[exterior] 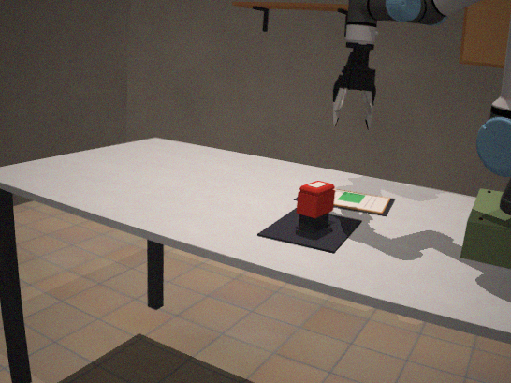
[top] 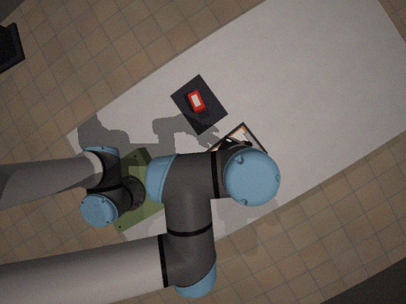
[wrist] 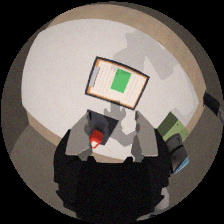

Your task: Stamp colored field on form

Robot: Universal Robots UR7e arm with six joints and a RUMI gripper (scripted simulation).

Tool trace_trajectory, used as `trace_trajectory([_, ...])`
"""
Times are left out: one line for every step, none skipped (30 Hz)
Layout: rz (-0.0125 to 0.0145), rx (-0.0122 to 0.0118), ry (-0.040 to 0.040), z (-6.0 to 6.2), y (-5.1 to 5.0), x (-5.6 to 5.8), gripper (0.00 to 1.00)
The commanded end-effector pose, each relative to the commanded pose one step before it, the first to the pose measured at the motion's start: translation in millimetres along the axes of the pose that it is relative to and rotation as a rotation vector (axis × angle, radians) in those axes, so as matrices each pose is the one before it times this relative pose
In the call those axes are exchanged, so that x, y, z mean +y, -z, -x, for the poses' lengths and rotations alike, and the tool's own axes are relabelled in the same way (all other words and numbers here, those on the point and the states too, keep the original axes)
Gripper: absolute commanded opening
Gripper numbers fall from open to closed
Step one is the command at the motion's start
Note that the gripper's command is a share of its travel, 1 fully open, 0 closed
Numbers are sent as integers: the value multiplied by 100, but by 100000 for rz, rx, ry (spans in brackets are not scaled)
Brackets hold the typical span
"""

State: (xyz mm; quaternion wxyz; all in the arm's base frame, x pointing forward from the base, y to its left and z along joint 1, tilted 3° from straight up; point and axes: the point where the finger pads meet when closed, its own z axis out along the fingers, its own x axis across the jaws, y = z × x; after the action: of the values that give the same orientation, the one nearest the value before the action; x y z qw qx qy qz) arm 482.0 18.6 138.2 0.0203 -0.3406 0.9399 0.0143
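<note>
Red stamp (exterior: 316,200) upright on dark mat (exterior: 281,231), on the white bench (exterior: 140,184). Just beside the mat, the form (exterior: 370,203) lying flat, green field (exterior: 351,197) facing up, bare. Claw (exterior: 352,122) high above the bench, over the form, pointing down, fingers (exterior: 337,109) partly apart, gripping nothing. In the wrist view, form and field (wrist: 120,81) ahead of the fingers, stamp (wrist: 96,138) nearer, between them. Green base block (exterior: 487,228) at the bench's edge.

A white table (exterior: 140,184) on dark legs stands on a tan tiled floor (exterior: 234,329), a wooden shelf (exterior: 290,6) on the grey wall behind it.
</note>
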Motion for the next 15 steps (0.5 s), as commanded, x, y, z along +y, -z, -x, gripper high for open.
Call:
trace_trajectory([40, -268, 14469, 664, -67, 438, 53])
trace_trajectory([0, 4, 3089, 154, -25, 89, 53])
trace_trajectory([0, 4, 3150, 159, -26, 88, 53])
trace_trajectory([0, 4, 3211, 165, -26, 87, 53])
trace_trajectory([0, 4, 3271, 171, -27, 85, 53])
trace_trajectory([0, 0, 0, 0, 0, 0, 53])
trace_trajectory([0, 0, 0, 0, 0, 0, 53])
trace_trajectory([0, 4, 3331, 176, -27, 83, 53])
trace_trajectory([1, 4, 3389, 182, -28, 81, 53])
trace_trajectory([1, 4, 3448, 188, -28, 78, 53])
trace_trajectory([1, 4, 3505, 193, -29, 76, 53])
trace_trajectory([1, 4, 3562, 199, -29, 72, 53])
trace_trajectory([1, 4, 3618, 204, -30, 69, 53])
trace_trajectory([1, 4, 3673, 209, -30, 65, 53])
trace_trajectory([1, 4, 3727, 215, -31, 61, 53])
